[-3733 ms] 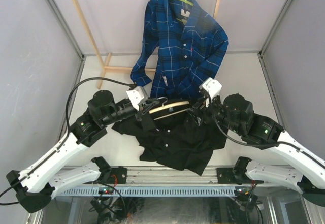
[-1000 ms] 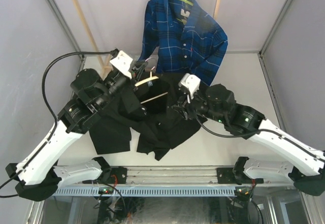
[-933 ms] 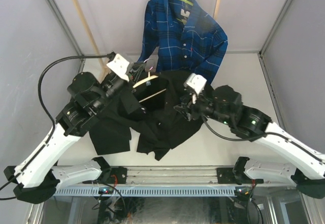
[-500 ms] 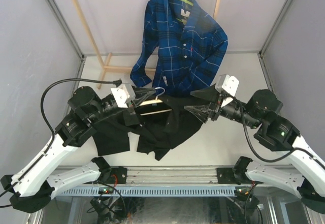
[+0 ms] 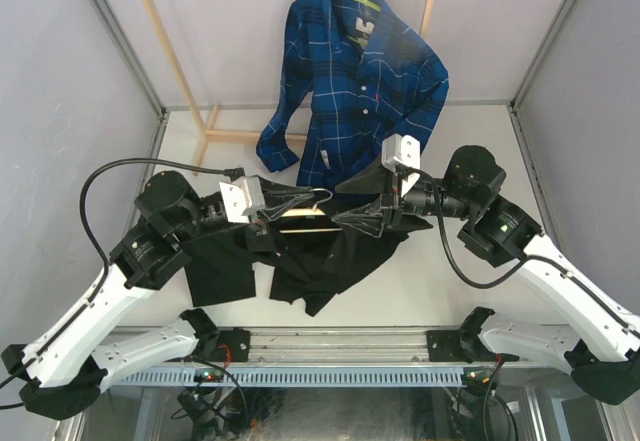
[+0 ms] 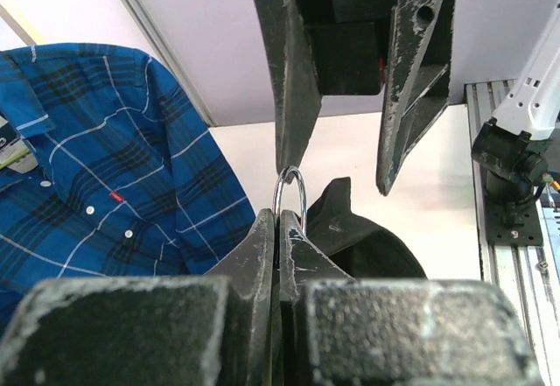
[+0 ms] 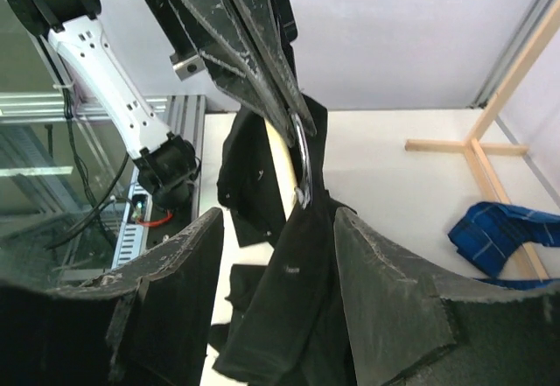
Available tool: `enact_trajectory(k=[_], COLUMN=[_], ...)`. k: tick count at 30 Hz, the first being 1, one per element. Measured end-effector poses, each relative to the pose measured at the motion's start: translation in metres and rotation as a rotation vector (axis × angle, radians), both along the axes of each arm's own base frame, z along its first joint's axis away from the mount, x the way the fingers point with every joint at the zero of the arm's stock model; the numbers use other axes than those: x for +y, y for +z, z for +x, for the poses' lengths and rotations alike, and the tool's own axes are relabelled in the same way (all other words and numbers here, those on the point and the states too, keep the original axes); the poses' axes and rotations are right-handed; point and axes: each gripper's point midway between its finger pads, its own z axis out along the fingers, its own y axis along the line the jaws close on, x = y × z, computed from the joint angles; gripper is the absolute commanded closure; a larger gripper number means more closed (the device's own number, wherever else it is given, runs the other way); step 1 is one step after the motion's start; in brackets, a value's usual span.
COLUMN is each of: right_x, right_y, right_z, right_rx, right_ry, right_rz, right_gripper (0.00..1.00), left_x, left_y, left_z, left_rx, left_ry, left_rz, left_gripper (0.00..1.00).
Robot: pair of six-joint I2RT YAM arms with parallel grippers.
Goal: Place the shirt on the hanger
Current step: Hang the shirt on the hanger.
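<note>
The left gripper (image 6: pixel 278 228) is pinched tight on the silver hook (image 6: pixel 290 195). The hanger (image 5: pixel 303 215) sits just ahead of its tips, and the shirt (image 5: pixel 330 256) is draped about it, sagging below. The right gripper (image 5: pixel 348 204) hovers opposite, spread wide, holding nothing. This looks like the handover step. Next, I'd say, that open pincer must catch the hook and take over the hanger.
</note>
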Motion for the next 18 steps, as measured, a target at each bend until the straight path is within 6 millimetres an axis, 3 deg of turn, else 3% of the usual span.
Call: enact_trajectory(k=[6, 15, 18], right_x=[0.014, 0.032, 0.035], right_y=[-0.004, -0.009, -0.009], right_z=[0.008, 0.005, 0.004], right_rx=[0.026, 0.054, 0.061], right_ry=[0.025, 0.071, 0.078], right_rz=[0.007, 0.012, 0.014], right_gripper=[0.54, 0.77, 0.81], left_x=[-0.003, -0.006, -0.006], left_y=[0.000, -0.012, -0.013], left_z=[-0.001, 0.000, 0.000], left_rx=[-0.002, 0.010, 0.010], left_ry=[-0.019, -0.027, -0.027], left_rz=[0.000, 0.014, 0.013], left_gripper=[1.00, 1.00, 1.00])
